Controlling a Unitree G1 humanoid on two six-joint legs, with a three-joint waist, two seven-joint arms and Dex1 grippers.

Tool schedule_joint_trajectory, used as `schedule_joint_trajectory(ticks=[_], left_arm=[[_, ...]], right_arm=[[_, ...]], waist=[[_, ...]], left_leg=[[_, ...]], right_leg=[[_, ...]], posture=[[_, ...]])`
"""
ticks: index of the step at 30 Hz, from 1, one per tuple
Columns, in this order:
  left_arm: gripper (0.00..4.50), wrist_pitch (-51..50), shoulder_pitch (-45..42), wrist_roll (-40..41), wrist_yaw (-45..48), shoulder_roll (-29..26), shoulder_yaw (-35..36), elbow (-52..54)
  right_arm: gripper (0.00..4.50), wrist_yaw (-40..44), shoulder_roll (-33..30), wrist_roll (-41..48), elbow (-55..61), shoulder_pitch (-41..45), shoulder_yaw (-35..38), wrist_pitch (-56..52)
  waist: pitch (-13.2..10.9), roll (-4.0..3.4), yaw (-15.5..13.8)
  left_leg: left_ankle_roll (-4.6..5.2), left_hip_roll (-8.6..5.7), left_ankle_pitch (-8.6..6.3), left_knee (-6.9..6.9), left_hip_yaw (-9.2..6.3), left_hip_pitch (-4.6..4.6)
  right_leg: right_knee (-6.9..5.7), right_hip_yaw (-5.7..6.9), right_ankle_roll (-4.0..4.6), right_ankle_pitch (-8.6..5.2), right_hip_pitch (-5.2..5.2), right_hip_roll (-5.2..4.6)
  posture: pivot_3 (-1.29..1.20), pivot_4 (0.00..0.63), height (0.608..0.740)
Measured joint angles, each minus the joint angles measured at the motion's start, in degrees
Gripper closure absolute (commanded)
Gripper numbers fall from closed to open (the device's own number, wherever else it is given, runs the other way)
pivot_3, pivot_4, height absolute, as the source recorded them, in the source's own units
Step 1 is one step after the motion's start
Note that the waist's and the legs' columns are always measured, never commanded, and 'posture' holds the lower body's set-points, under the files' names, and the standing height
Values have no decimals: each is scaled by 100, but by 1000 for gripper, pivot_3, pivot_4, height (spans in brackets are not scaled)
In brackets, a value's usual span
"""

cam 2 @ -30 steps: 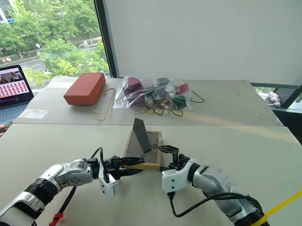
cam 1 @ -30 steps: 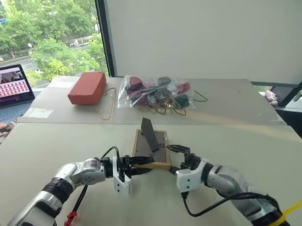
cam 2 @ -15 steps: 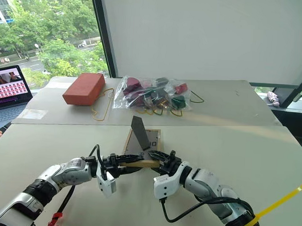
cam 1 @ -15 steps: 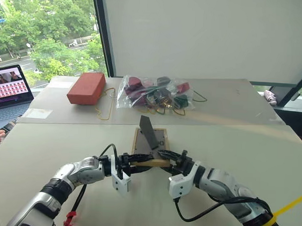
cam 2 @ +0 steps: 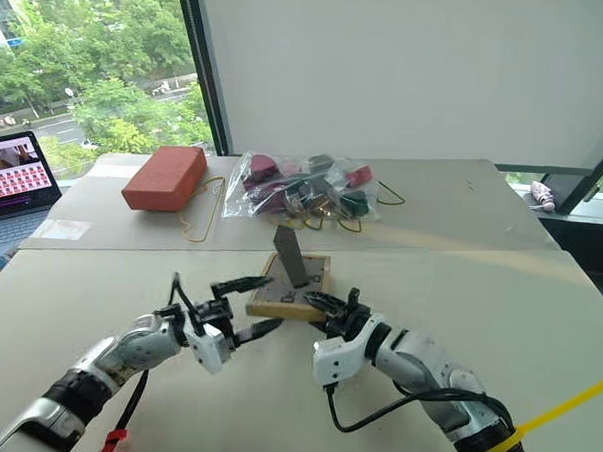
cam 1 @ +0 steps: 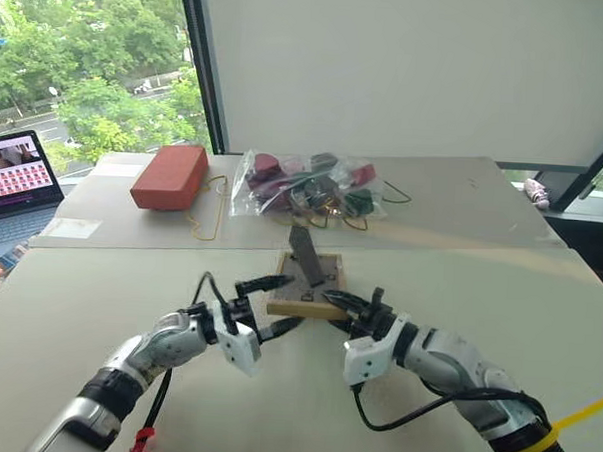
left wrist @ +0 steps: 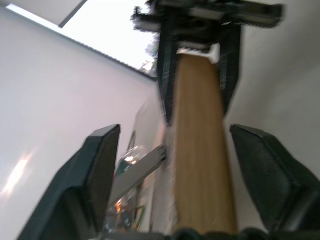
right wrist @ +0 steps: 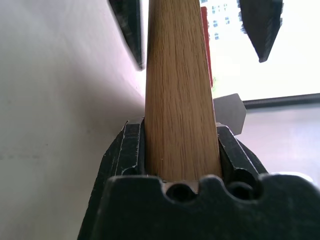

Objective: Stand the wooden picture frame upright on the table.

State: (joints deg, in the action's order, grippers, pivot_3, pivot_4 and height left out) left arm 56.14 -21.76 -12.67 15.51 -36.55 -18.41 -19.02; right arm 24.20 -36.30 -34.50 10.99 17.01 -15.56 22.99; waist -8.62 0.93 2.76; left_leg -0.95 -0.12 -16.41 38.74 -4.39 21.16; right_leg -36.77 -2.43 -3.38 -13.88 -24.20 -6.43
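While we are lifting, these lines are giving the state of things:

Frame: the frame (cam 1: 307, 291) is tilting up off the table (cam 1: 98, 297), its near wooden edge raised and its far edge low, close to the top or resting on it; we cannot tell which. Half a second ago that near edge was lying lower. Its grey backing is facing up and away from us, with the stand (cam 1: 306, 254) folded out and sticking up.

Right gripper: the right gripper (cam 1: 341, 307) is clamping the near edge of the frame. In the right wrist view the wood (right wrist: 181, 100) is sitting tight between both fingers (right wrist: 127, 150). A second ago it was standing open beside the frame, so we are counting the grip as new.

Left gripper: the left gripper (cam 1: 274, 304) is now spreading its jaws wide, with the frame's left end lying between them, untouched as far as we can judge. Half a second ago it was pinching that end. In the left wrist view the wood is running up the gap with space on both sides.

Meaning: we are judging this a handover, with the frame now carried by the right side alone.

Left to do: we are still needing to tip it further until the stand and bottom edge are bearing on the table.

Risk: one-sided holding is possibly letting the frame swing.

Elsewhere: a brick (cam 1: 172, 175) and a bag (cam 1: 308, 184) are lying far off, well apart from the frame.
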Motion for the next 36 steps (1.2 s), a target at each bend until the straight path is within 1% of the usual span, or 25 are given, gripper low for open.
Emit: schedule_joint_trajectory(ticks=[4, 7, 9, 12, 16, 18, 20, 22, 26, 30, 32, 33, 35, 36], left_arm=[[619, -1134, 757, 1073, 272, -224, 582, 1090], [619, -2294, 1443, 1773, 368, -225, 871, 2144], [619, -2984, 1877, 2118, 437, -191, 963, 2811], [619, -3678, 2246, 2423, 584, -86, 1066, 3466], [619, -4186, 2295, 2765, 930, -20, 1116, 3649], [619, -4279, 2309, 2844, 1086, -8, 1173, 3661], [619, -4281, 2314, 2845, 1197, 28, 1257, 3666], [619, -4271, 2306, 2833, 1292, 94, 1296, 3675], [619, -4260, 2311, 2739, 1449, 228, 1300, 3676], [619, -4259, 2306, 2632, 1550, 310, 1332, 3677], [493, -4259, 2306, 2617, 1587, 344, 1368, 3677], [493, -4259, 2305, 2614, 1603, 350, 1384, 3677], [493, -4264, 2305, 2607, 1659, 355, 1416, 3685], [493, -4270, 2305, 2606, 1664, 357, 1437, 3694]], right_arm=[[3235, 869, -359, 1116, 291, 337, 552, -645], [3235, 1775, -567, 2349, 599, 781, 927, -1843], [3235, 2354, -641, 3393, 805, 1263, 1226, -3322], [3235, 2814, -711, 5131, 851, 2374, 1705, -6329], [3235, 2992, -720, 6502, 543, 3304, 1992, -8832], [3235, 3021, -679, 6891, 270, 3460, 2008, -9540], [3235, 2971, -598, 7011, 11, 3475, 1979, -9820], [3235, 2890, -561, 6978, -301, 3448, 1798, -9818], [3235, 2938, -512, 6925, -550, 3085, 1445, -9532], [3235, 3054, -550, 6908, -569, 3042, 1341, -9272], [2237, 3068, -557, 6897, -604, 3029, 1320, -9185], [2058, 3062, -559, 6885, -611, 3017, 1260, -9182], [1276, 3047, -546, 6876, -723, 2903, 1115, -9188], [1031, 3044, -546, 6878, -755, 2890, 1069, -9192]], waist=[[-3, -3, -18], [-6, -3, -20], [-7, -3, -25], [-13, -9, -36], [-13, -10, -56], [-14, -10, -61], [-14, -10, -64], [-14, -10, -65], [-14, -11, -63], [-14, -11, -34], [-14, -11, -32], [-14, -11, -32], [-15, -12, -39], [-17, -14, -42]], left_leg=[[6, 1, -4, 0, -1, -2], [12, 2, -7, 2, -3, 0], [14, 3, -8, 3, -3, -1], [17, 3, -10, 3, -5, -1], [27, 3, -15, 2, -8, -2], [28, 2, -16, 2, -5, 1], [29, 1, -17, 2, -3, 4], [29, 2, -17, 3, -3, 4], [30, 1, -17, 3, -1, 7], [31, 4, -18, 2, -2, 0], [31, 4, -18, 3, -2, -1], [31, 3, -18, 3, -2, -1], [30, 2, -17, 4, -2, 3], [30, 2, -17, 5, -1, 5]], right_leg=[[2, -1, 0, 0, 5, -1], [1, 0, 0, 0, 7, -1], [1, 0, 1, 0, 9, -1], [-2, 2, 5, -1, 6, 1], [0, 6, 9, -3, 7, 3], [2, 5, 9, -3, 5, 2], [2, 5, 8, -3, 4, 1], [2, 5, 8, -3, 3, 1], [2, 4, 8, -3, 1, 0], [2, 4, 8, -3, 4, 4], [2, 4, 8, -3, 6, 4], [1, 4, 8, -3, 6, 4], [2, 3, 8, -3, 1, 2], [1, 3, 8, -3, 0, 1]], posture=[[0, 150, 740], [0, 150, 740], [0, 150, 740], [0, 150, 740], [0, 150, 740], [0, 150, 740], [0, 150, 740], [0, 150, 740], [0, 150, 740], [0, 150, 740], [0, 150, 740], [0, 150, 740], [0, 150, 740], [0, 150, 740]])
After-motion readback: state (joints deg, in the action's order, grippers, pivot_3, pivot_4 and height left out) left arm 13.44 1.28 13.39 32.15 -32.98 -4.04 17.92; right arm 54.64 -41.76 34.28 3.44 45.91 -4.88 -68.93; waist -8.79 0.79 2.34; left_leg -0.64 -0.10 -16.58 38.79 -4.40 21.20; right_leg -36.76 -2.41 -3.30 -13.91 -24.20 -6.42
